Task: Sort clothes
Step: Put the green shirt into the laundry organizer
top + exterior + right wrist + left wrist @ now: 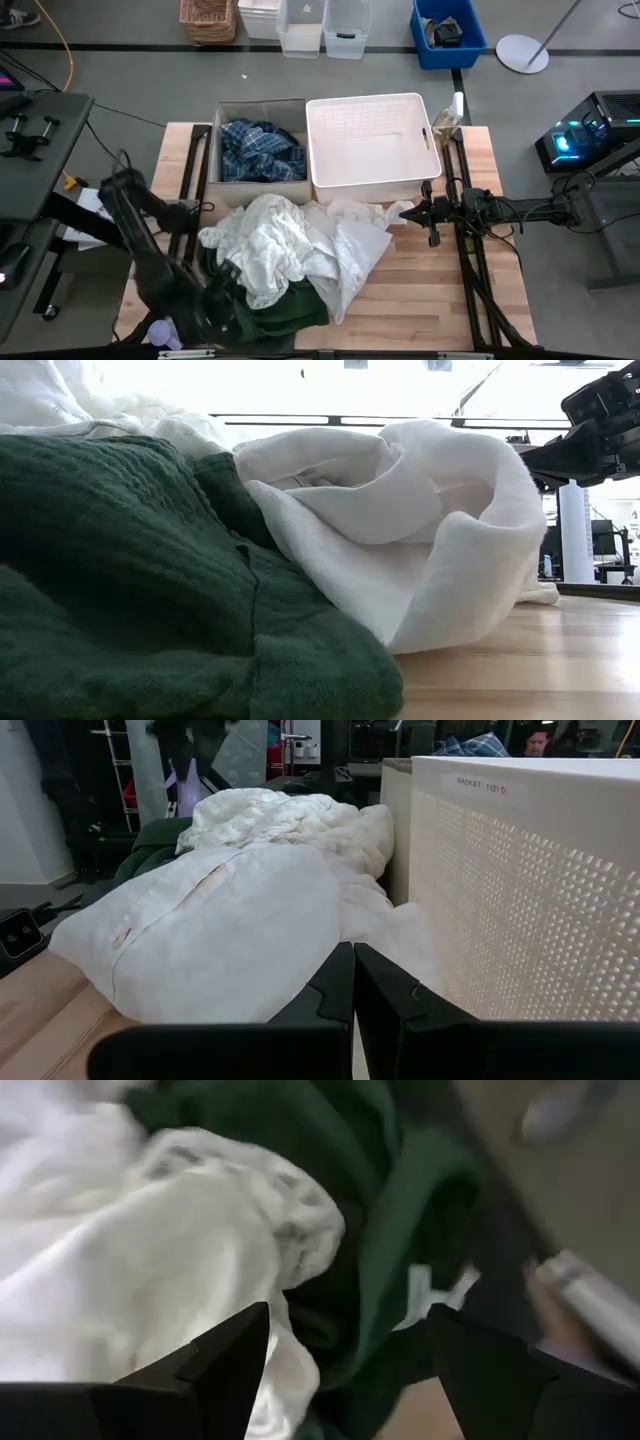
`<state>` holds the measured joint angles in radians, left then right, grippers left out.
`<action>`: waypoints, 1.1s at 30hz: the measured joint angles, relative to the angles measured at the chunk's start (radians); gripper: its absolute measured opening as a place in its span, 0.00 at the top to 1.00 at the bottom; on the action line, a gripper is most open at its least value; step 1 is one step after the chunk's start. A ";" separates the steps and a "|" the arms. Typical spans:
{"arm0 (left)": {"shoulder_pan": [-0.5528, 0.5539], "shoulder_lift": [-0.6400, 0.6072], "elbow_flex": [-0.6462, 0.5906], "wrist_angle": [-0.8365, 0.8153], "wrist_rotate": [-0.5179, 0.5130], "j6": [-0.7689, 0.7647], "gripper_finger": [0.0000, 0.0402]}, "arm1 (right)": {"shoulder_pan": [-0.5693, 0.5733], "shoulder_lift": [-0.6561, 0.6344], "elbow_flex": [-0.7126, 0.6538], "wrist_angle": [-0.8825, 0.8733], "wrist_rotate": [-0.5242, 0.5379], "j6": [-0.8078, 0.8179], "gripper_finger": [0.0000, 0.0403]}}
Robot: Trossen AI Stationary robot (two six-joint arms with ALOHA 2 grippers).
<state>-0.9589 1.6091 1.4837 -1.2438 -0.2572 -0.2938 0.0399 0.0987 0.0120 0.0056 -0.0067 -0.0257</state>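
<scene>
A pile of clothes lies on the wooden table's near half: crumpled white shirts (290,245) rest partly on a dark green top (270,305), which also shows in the low view (130,560). A blue-and-white plaid shirt (262,150) lies in the grey bin (218,150). No dark grey garment shows. My left gripper (345,1370) is open above the pile's near left side (218,288), where a white shirt's edge (200,1250) meets the green top (400,1210). My right gripper (352,985) is shut and empty at the pile's right (405,212), beside the white basket. My left gripper's open fingers stand from above over the white shirt's edge and the green top. I cannot tell whether they touch the cloth.
An empty white basket (372,110) stands next to the grey bin at the table's far side. A small lavender plush toy (163,333) lies at the near left corner. A small bottle (447,118) stands at the far right. Bare wood (440,290) lies right of the pile.
</scene>
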 joint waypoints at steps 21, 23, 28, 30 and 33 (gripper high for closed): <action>0.089 0.142 -0.144 0.253 0.227 -0.120 0.85 | 0.000 0.000 0.000 0.000 0.000 0.000 1.00; 0.139 0.084 -0.081 0.189 0.247 -0.159 0.95 | 0.000 0.000 0.000 0.000 0.000 0.000 1.00; 0.294 -0.117 0.213 0.082 0.073 -0.118 0.99 | 0.000 0.000 0.000 0.000 0.000 0.000 1.00; 0.384 -0.175 0.366 0.115 -0.015 -0.058 0.99 | 0.000 0.000 0.000 0.000 0.000 0.000 1.00; 0.527 -0.219 0.594 0.241 -0.125 0.053 0.99 | 0.000 0.000 0.000 0.000 0.000 0.000 1.00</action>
<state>-0.4318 1.3899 2.0776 -1.0029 -0.3820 -0.2406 0.0396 0.0989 0.0117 0.0059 -0.0067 -0.0257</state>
